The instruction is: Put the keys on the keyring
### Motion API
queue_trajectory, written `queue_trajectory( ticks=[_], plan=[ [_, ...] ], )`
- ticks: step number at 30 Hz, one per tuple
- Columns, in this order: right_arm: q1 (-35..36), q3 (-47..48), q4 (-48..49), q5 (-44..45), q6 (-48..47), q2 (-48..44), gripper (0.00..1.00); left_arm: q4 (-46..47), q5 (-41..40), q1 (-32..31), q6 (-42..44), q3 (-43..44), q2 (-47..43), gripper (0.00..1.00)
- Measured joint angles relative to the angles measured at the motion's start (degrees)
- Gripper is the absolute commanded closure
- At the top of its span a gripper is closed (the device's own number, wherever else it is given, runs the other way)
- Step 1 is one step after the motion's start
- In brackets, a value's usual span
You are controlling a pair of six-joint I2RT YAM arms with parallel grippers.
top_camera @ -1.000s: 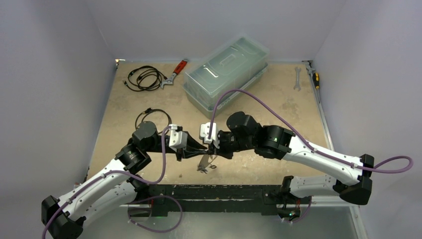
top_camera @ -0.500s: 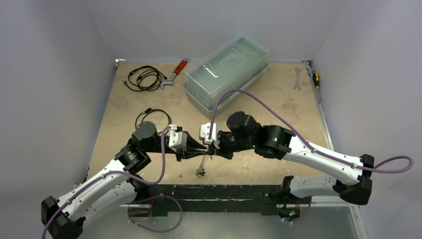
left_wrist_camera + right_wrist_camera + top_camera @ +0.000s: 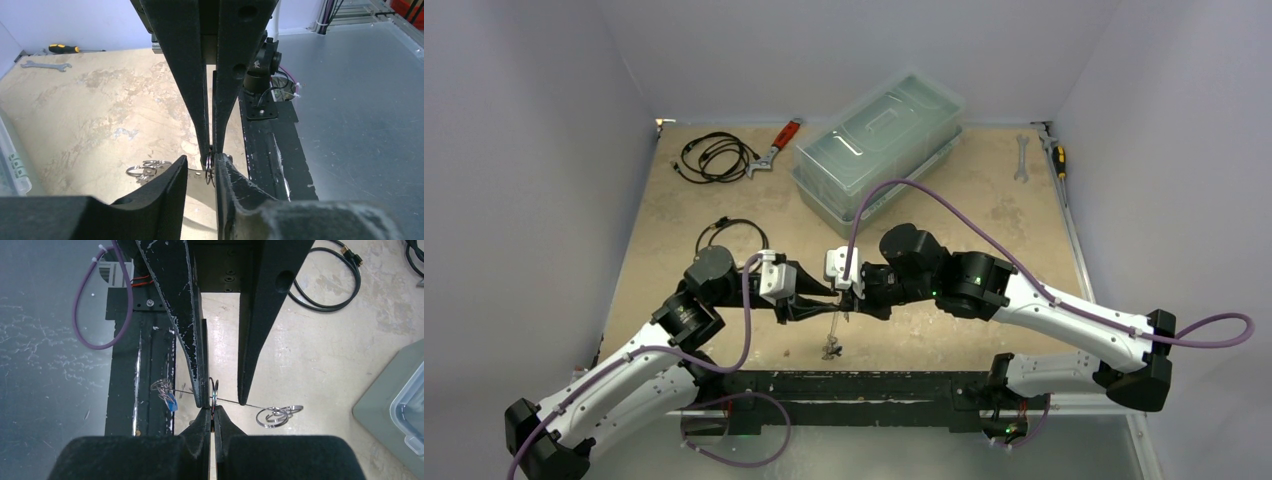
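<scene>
Two grippers, tip to tip. Right gripper [image 3: 213,411] — jaws closed on one small metal ring [image 3: 214,389]. Left gripper [image 3: 200,166] — jaws a narrow way apart, gripping nothing, straddling that pinch. One keyring [image 3: 250,407], a flat metal plate crossing the pinch. Keys [image 3: 166,391]: one bunch, number unclear, one blue tag, at 9 o'clock of the right gripper. Two split rings [image 3: 276,416] at 3 o'clock.
</scene>
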Motion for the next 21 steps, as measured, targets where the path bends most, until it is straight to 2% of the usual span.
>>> queue_trajectory(
  ticks=[5, 7, 12, 13, 15, 17, 21],
  plan=[
    [-0.02, 0.00, 0.04, 0.09, -0.02, 0.00, 1.00, -0.04, 0.35, -0.02, -0.35, 0.00, 0.02, 0.91],
    [-0.02, 0.00, 0.04, 0.13, -0.02, 0.00, 1.00, -0.09, 0.55, -0.02, -0.37, 0.00, 0.02, 1.00],
    [-0.04, 0.00, 0.02, 0.13, -0.02, 0.00, 1.00, -0.11, 1.09, -0.02, -0.37, 0.00, 0.15, 1.00],
    [-0.04, -0.02, 0.04, 0.13, -0.04, -0.02, 0.91, -0.11, 1.20, -0.02, -0.37, 0.00, 0.15, 1.00],
    [-0.04, -0.31, 0.42, 0.09, -0.07, -0.31, 0.64, -0.11, 1.25, -0.02, -0.37, 0.00, 0.11, 1.00],
    [-0.02, -1.11, 1.73, 0.09, 0.02, -1.18, 0.48, -0.35, 1.05, -0.02, -0.35, 0.00, -0.13, 1.00],
    [0.00, -4.44, 7.76, 0.42, -0.20, -5.73, 0.42, -0.74, 0.13, 0.04, -0.39, 0.00, -0.50, 1.00]
  ],
)
